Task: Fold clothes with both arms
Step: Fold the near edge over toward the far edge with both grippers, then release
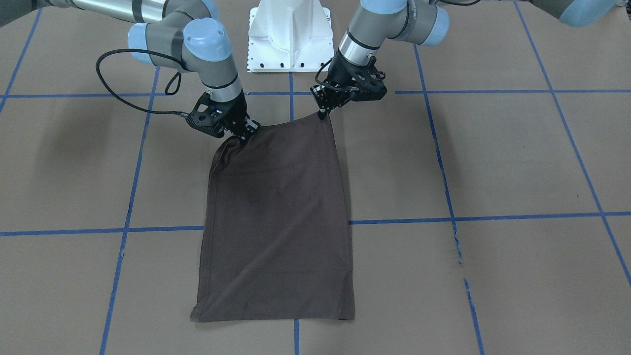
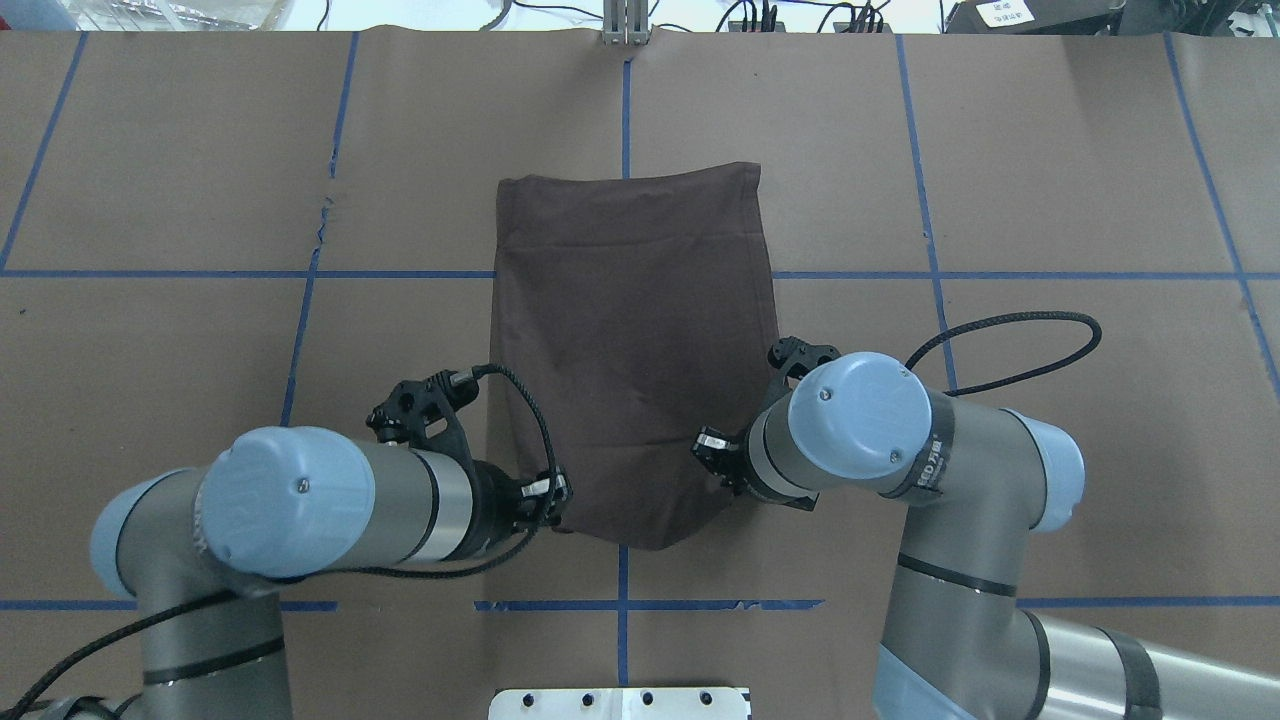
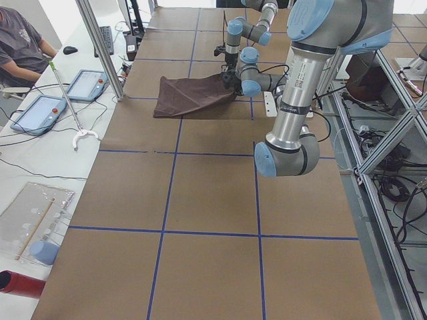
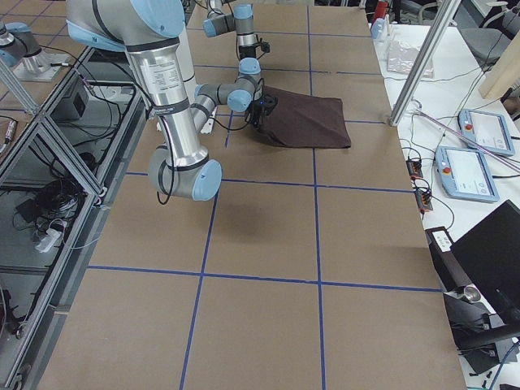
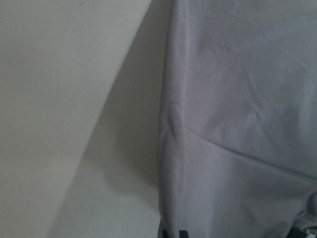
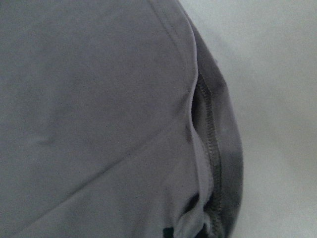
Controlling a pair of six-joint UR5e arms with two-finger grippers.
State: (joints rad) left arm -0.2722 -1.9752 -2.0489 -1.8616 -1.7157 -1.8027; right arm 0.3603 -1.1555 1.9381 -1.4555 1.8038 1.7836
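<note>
Where the cloth lies nearest the white pedestal base, the T-shirt is gripped at both corners of that edge. The left gripper is seen clenched on one corner and the right gripper on the other, with fabric bunched in each pinch. That edge is held slightly off the table. In the overhead view it is seen to droop in a shallow curve between the two grips, as is to be expected of thin, light, limp cotton with no shape of its own. In the right wrist view a stitched seam is seen running up from the grip. Such a doubled, sewn border is judged the firmer place for a hold, since a single layer could be stretched or pulled out of the pinch. Beyond the grips the garment is laid flat as a long, narrowed panel, with no sleeve or collar on show, across a blue tape line near the middle of the table. Its far edge rests flat and roughly square, well apart from both grippers. Little force is judged to be needed to lift it. The corners would, however, have to be carried level and evenly spaced, or the layers could be expected to slide over one another and wrinkle.
</note>
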